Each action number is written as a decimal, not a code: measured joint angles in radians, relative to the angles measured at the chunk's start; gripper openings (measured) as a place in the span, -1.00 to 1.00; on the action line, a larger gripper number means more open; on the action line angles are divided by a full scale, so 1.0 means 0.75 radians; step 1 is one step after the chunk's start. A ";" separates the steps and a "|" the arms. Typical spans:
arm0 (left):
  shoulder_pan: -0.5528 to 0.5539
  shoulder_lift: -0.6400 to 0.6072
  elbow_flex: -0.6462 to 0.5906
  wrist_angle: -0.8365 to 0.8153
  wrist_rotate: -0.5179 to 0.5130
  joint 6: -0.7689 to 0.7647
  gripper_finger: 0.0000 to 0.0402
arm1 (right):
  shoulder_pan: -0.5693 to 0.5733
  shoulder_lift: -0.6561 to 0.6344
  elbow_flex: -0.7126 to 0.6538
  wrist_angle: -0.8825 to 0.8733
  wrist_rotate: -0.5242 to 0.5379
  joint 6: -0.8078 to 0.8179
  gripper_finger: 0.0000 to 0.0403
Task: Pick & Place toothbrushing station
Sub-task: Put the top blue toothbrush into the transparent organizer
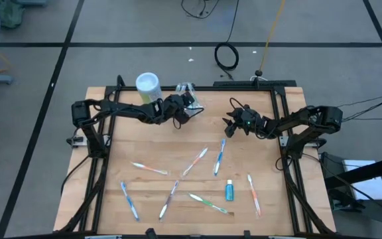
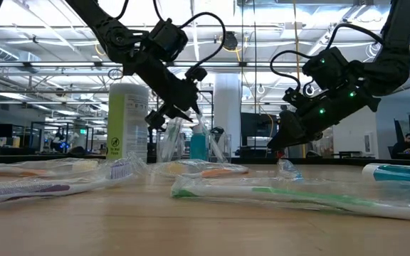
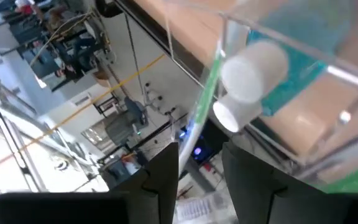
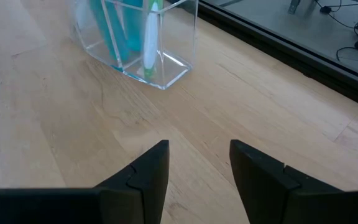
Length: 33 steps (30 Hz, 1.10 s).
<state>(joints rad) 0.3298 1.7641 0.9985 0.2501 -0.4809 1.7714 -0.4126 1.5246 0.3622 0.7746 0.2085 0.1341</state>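
Toothbrushing station [image 4: 135, 43], a clear holder with a green brush inside, sits right at the left gripper [image 1: 190, 109], whose jaws are open at the brush's top end. Right gripper [image 1: 229, 126] waits nearby, jaws open, empty.

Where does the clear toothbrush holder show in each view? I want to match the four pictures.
High: clear holder at the table's far edge, by the left gripper.
Low: centre, below that gripper.
Left wrist: fills the upper right.
Right wrist: upper left.
Shared landmark: the green toothbrush inside.
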 joint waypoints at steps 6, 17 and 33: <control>-0.003 0.000 0.000 0.050 0.026 -0.229 -0.36 | 0.000 0.000 0.000 0.000 0.000 0.000 -0.20; -0.080 -0.200 0.000 0.041 0.011 -1.035 -0.36 | 0.002 0.000 0.001 0.074 -0.008 0.022 -0.21; -0.005 -0.721 -0.017 -0.793 0.466 -2.037 -0.36 | 0.186 0.000 0.001 0.220 -0.216 0.099 -0.21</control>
<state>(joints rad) 0.3259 1.2234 0.9860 -0.3446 -0.1316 0.2437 -0.2733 1.5246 0.3626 0.9397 0.0465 0.2085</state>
